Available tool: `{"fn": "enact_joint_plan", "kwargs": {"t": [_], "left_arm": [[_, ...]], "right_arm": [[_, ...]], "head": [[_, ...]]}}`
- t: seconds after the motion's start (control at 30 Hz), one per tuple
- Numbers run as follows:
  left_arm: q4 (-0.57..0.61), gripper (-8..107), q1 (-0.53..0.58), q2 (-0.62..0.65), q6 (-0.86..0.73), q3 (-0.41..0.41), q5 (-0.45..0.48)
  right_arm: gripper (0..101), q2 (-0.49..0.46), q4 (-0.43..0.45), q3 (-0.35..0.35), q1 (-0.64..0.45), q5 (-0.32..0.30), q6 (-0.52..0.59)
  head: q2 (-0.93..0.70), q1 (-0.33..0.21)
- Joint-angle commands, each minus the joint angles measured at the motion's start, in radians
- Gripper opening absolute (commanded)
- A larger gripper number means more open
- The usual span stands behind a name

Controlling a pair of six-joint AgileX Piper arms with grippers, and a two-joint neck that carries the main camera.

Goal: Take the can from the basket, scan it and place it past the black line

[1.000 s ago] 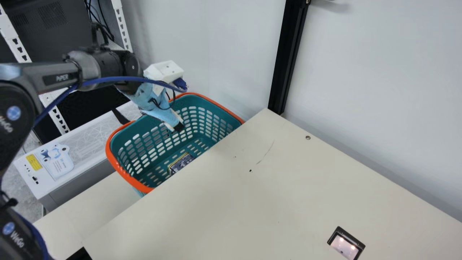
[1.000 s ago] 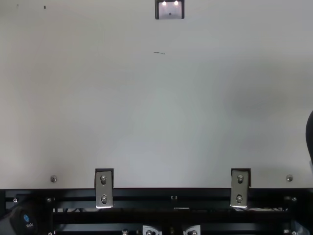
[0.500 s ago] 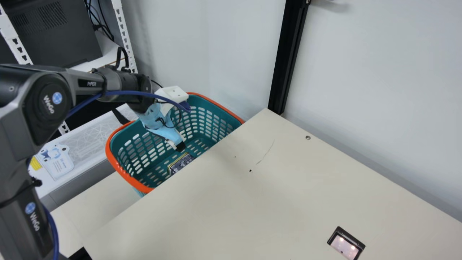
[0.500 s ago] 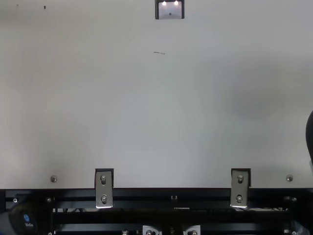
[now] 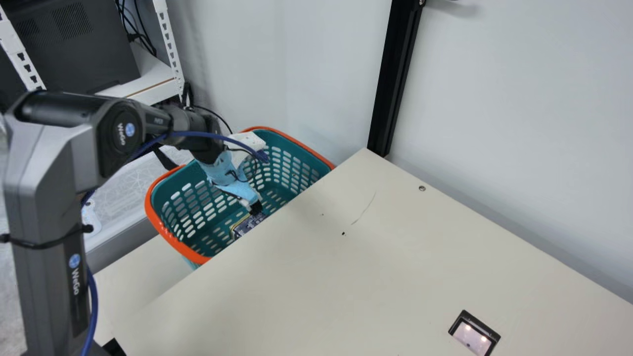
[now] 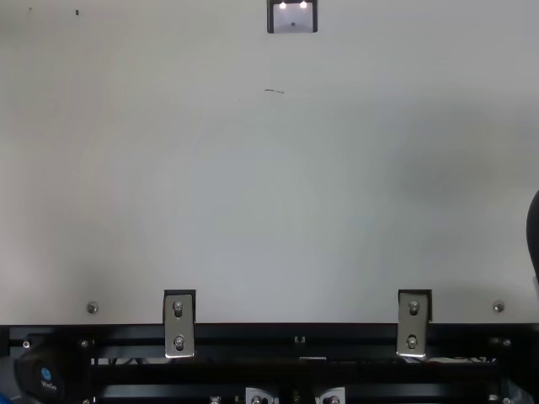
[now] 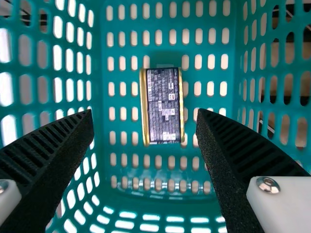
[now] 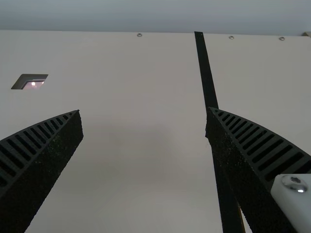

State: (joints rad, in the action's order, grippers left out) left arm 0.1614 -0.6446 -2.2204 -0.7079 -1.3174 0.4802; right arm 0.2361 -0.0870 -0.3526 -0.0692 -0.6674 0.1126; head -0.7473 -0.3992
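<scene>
1. In the main view, the edge of the surface hides the near part of the basket and part of the can.
2. The can's print is too small to tell.
3. The scanner is cut off by the main view's bottom edge and the top view's top edge.
4. A finger of the right end effector hides part of the black line.
</scene>
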Motion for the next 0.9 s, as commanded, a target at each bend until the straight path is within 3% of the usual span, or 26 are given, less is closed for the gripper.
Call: {"fn": "enact_joint_plan", "kwargs": {"t": [0.0,0.47,0.87], "left_arm": [[-0.002,90,0.007,-0.038,0.003,-0.01,-0.007],[-0.038,90,0.057,-0.19,0.065,-0.08,-0.065],[-0.031,90,0.043,-0.254,0.079,-0.086,-0.1]], "right_arm": [[101,0.0,0.0,0.0,0.0,0.0,0.0],[101,0.0,0.0,0.0,0.0,0.0,0.0],[101,0.0,0.0,0.0,0.0,0.0,0.0]], "head": [[-0.023,-0.037],[-0.023,-0.037],[-0.023,-0.037]]}}
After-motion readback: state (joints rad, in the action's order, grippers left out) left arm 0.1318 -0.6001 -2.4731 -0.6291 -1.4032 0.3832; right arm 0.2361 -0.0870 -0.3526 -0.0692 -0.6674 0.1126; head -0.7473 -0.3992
